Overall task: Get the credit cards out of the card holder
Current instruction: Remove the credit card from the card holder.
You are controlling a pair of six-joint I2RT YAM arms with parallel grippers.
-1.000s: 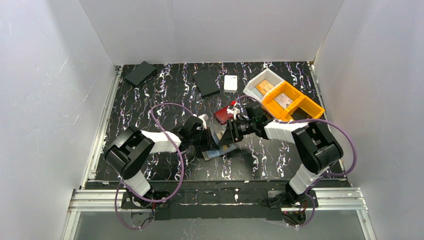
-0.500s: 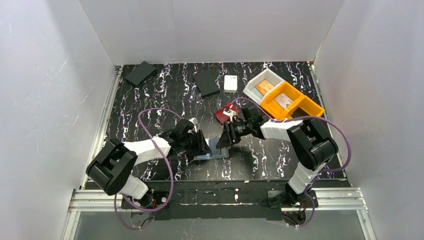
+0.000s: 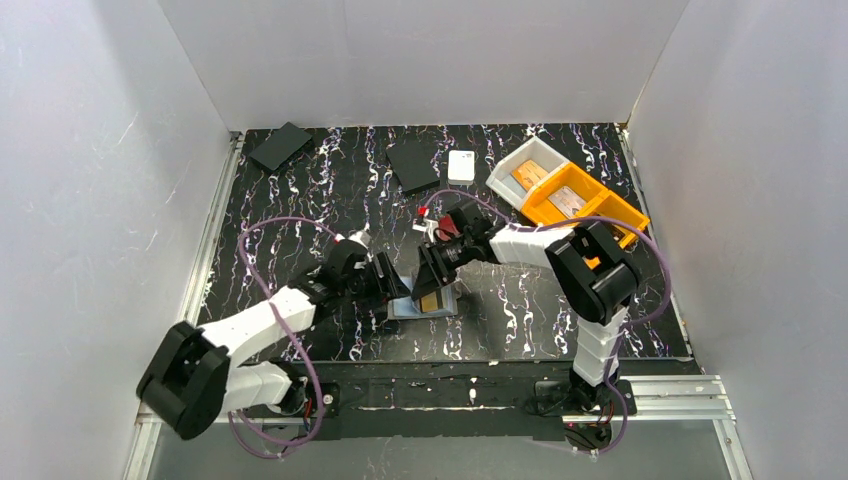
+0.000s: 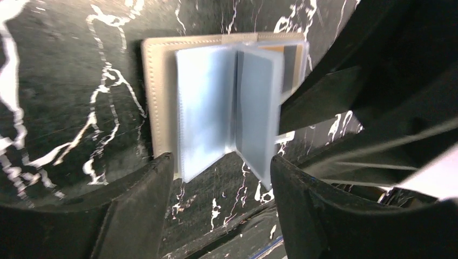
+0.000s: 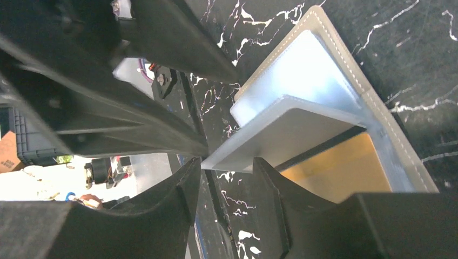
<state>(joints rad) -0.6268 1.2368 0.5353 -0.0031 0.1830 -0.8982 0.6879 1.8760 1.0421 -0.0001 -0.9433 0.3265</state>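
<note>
grey and lying open, found the card holder [image 4: 162, 97] between wide, empty left gripper [image 4: 220, 167] and right gripper [image 5: 227, 164], narrow about its clear leaf [image 5: 291, 129], grip unclear, orange card [image 5: 335, 162] inside; feared a pull dragging it, unpinned.

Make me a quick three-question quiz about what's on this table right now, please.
1. True or false: the card holder is folded shut.
2. Which colour of card shows inside it? A orange, B green, C pink.
3. Fill in: the left tool has its jaws ___.
Key: 1 false, it lies open. 2 A, the orange card. 3 open.
</note>
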